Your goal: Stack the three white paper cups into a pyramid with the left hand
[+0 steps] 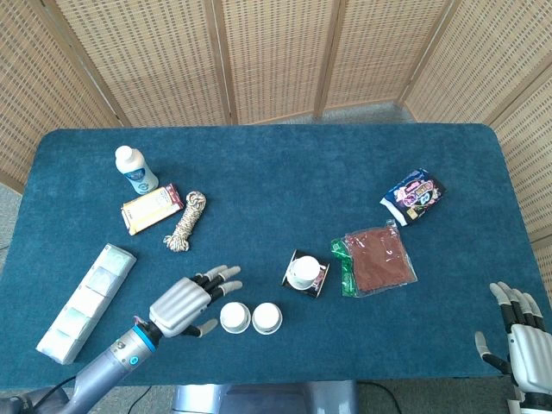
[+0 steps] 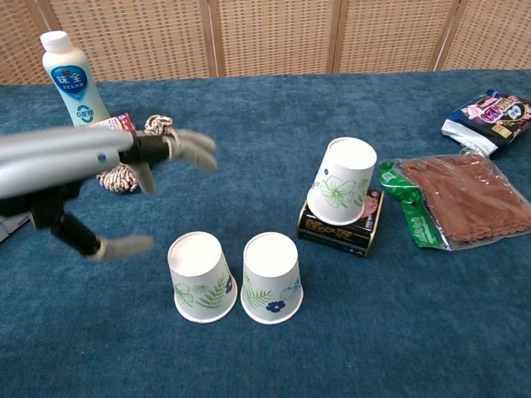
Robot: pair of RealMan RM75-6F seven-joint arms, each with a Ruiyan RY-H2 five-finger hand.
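Two white paper cups stand upside down side by side near the front edge: the left cup (image 2: pixel 200 274) (image 1: pixel 233 317) and the right cup (image 2: pixel 271 275) (image 1: pixel 266 318), almost touching. A third cup (image 2: pixel 343 192) (image 1: pixel 304 272) leans upside down on a small black box (image 2: pixel 340 227). My left hand (image 2: pixel 79 178) (image 1: pixel 188 303) hovers to the left of the pair, raised, fingers spread, holding nothing. My right hand (image 1: pixel 517 332) shows at the lower right corner of the head view, fingers apart and empty.
A milk bottle (image 2: pixel 73 81), a snack bar (image 2: pixel 79 143) and a coiled rope (image 2: pixel 137 148) lie at the back left. A tissue pack (image 1: pixel 86 302) lies far left. A brown cloth in a clear bag (image 2: pixel 465 197) and a dark packet (image 2: pixel 491 114) sit on the right.
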